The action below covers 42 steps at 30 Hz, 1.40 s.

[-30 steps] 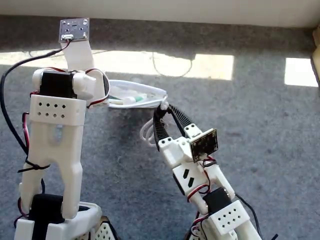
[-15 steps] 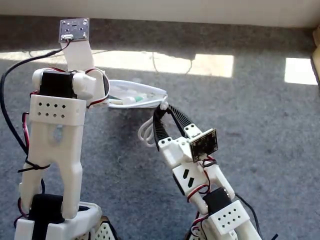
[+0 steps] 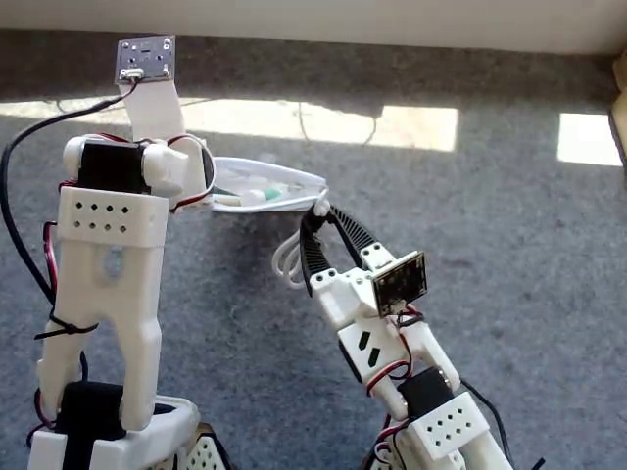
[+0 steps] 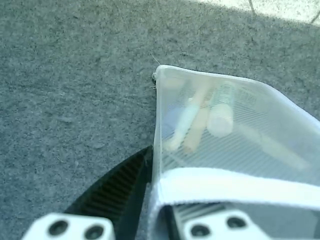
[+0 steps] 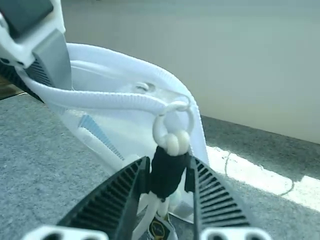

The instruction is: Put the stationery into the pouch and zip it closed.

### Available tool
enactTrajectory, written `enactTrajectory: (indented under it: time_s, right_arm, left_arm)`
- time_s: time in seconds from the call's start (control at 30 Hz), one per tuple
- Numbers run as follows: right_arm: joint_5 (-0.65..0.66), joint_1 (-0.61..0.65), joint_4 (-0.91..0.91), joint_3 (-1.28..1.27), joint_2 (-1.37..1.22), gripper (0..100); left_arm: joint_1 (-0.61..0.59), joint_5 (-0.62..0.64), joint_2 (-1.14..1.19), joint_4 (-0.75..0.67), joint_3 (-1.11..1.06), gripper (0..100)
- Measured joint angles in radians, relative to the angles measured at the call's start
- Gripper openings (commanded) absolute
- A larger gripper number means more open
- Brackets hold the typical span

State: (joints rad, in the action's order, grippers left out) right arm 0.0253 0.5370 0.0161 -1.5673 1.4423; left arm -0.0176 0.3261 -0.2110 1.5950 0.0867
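We see the pouch point(image 3: 274, 186) held up off the grey, felt-like surface point(image 3: 509, 255) between the two arms. It is a flat bag of white translucent mesh with a woven white band along its rim. In the left wrist view the stationery point(image 4: 200, 120) shows through the mesh as several pale, slender sticks and a stubby tube, lying side by side inside the pouch point(image 4: 240, 135).

The left tool point(image 4: 155, 175) pinches one end of the pouch. One black ribbed finger point(image 4: 120, 192) lies on the outside of the fabric, and the white band runs across between the jaws.

At the other end, the right tool point(image 5: 168, 162) is pressed together on the zip pull point(image 5: 166, 177), a small dark tab squeezed between two black ridged fingers. Above the tab sits a knotted white cord point(image 5: 172, 142), threaded through a ring on the pouch rim point(image 5: 110, 100). In the high view the right tool point(image 3: 319, 208) meets the pouch's pointed corner, and loops of white cord point(image 3: 286, 262) hang just beside it.
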Motion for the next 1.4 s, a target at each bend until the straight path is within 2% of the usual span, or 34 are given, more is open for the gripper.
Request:
enactTrajectory:
  time_s: [0.4,0.57,0.9,1.07,1.23,1.4]
  right_arm:
    - [0.000,0.000,0.000,0.000,0.000,11.1]
    - [0.000,-0.002,0.000,0.000,0.000,4.9]
    - [0.006,-0.052,0.011,0.000,0.000,1.9]
    - [0.049,-0.055,0.124,0.041,0.008,0.5]
    - [0.057,-0.055,0.281,0.124,0.006,0.5]
    - [0.120,-0.055,0.466,0.226,0.000,0.5]
  left_arm:
    - [0.000,0.000,0.000,0.000,0.000,1]
    - [0.000,0.000,0.000,0.000,0.000,1]
    - [0.002,0.000,0.000,0.000,0.000,1]
    - [0.002,-0.005,0.000,0.000,0.000,1]
    - [0.003,-0.060,0.000,0.000,0.000,1]
    - [0.006,-0.126,0.000,0.000,0.000,1]
